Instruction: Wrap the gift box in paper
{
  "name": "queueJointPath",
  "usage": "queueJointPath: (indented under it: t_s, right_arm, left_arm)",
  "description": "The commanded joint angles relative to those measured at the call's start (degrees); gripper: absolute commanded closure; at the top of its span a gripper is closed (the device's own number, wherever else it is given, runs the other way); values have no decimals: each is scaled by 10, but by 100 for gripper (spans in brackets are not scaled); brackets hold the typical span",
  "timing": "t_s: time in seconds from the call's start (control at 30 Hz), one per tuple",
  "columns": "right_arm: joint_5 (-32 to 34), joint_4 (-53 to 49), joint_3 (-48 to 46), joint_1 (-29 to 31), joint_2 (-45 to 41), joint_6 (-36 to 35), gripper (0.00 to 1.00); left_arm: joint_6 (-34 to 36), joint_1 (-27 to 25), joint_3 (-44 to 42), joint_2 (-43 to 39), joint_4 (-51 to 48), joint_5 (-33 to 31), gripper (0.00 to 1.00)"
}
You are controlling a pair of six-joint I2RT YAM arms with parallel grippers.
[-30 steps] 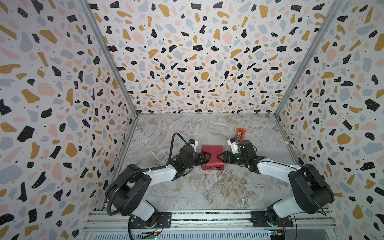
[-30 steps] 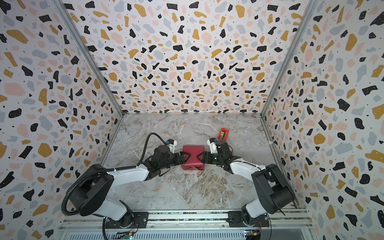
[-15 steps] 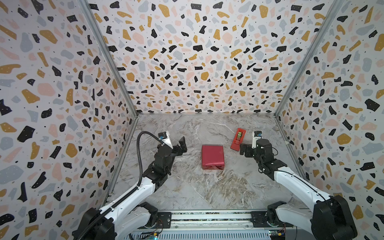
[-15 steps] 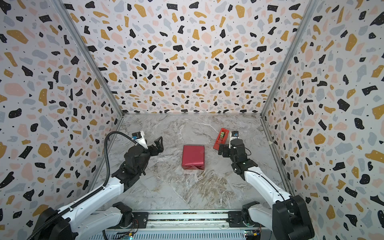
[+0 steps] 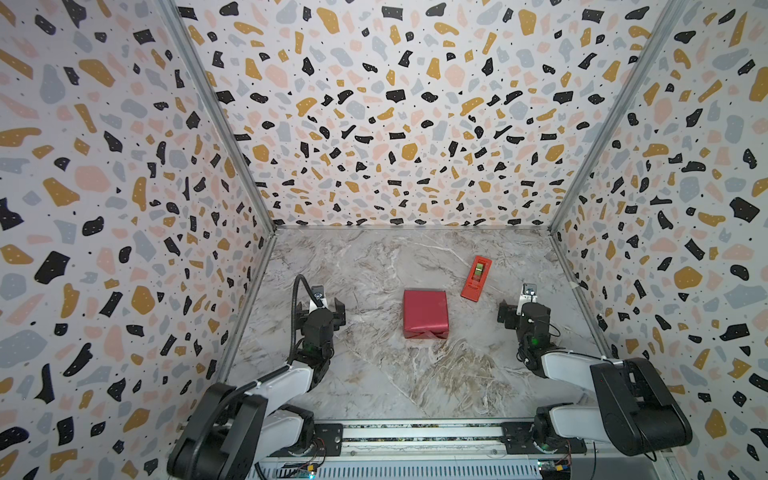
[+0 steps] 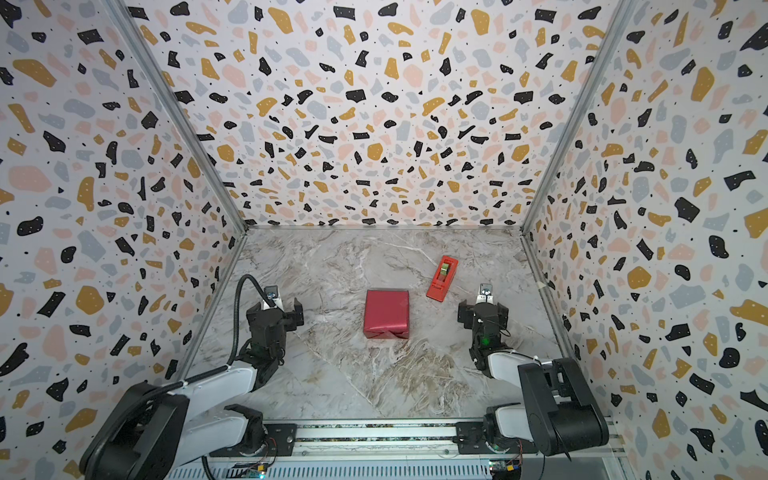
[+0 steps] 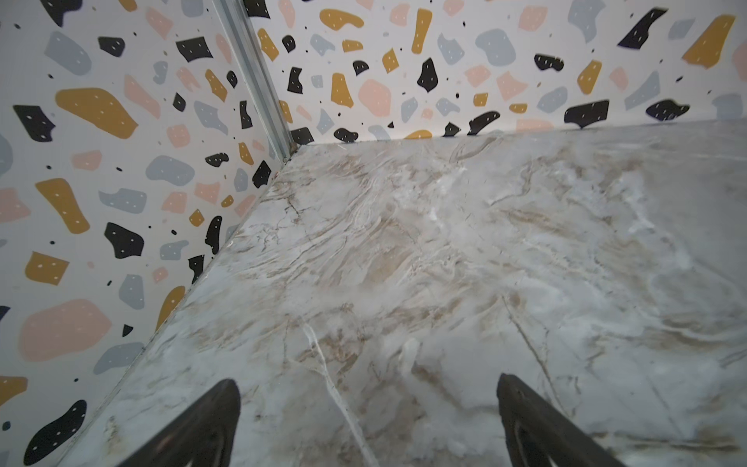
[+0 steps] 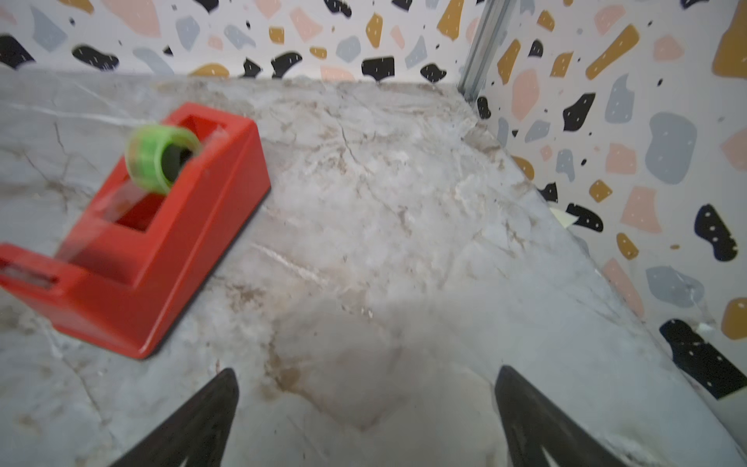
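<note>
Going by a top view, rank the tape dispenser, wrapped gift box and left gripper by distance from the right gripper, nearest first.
1. tape dispenser, toward the back, beside the right gripper
2. wrapped gift box, table centre
3. left gripper, opposite side

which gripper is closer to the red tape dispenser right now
Right. The right gripper sits just front-right of the tape dispenser; the left gripper is beyond the wrapped gift box, on its far left side.

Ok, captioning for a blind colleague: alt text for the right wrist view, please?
A red-orange tape dispenser holding a green tape roll sits on a marbled table, ahead of the right gripper, whose dark jaws stand open and empty. Speckled terrazzo walls meet in a corner behind.
</note>
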Motion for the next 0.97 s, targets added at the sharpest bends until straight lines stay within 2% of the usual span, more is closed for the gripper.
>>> queueJointPath:
  t_s: [0.0, 0.07, 0.2, 0.23, 0.27, 0.37, 0.43, 0.5, 0.53, 0.6, 0.67, 0.93]
  right_arm:
    - [-54, 116, -3, -21, 15, -25, 1]
    - [-75, 147, -13, -28, 24, -36, 1]
    - [-91, 331, -62, -37, 105, -44, 1]
    - [-93, 301, -58, -37, 96, -41, 1]
    - [-95, 273, -52, -38, 88, -38, 1]
    - [-92, 277, -52, -38, 89, -39, 1]
    - [-94, 275, -52, -38, 88, -39, 1]
    - [-93, 277, -52, -37, 89, -40, 1]
    - [-93, 276, -53, -37, 89, -40, 1]
    - [-93, 276, -53, -37, 89, -40, 1]
    - [-93, 274, -51, -36, 89, -41, 1]
    - [-86, 274, -50, -31, 91, -45, 1]
  left_arm:
    - [28, 23, 11, 25, 117, 59, 0]
    - [38, 30, 8, 40, 151, 88, 0]
    - [42, 48, 21, 54, 147, 116, 0]
    - [48, 52, 16, 58, 155, 125, 1]
    - [51, 56, -8, 75, 217, 131, 1]
    - [40, 65, -39, 166, 393, 144, 1]
    - [35, 72, 5, 125, 235, 146, 1]
    - [26, 78, -14, 152, 313, 142, 1]
    - [26, 78, -13, 151, 314, 142, 1]
    - [28, 78, 1, 131, 250, 143, 0]
    - [26, 78, -6, 140, 280, 141, 1]
    - [28, 78, -4, 133, 266, 143, 1]
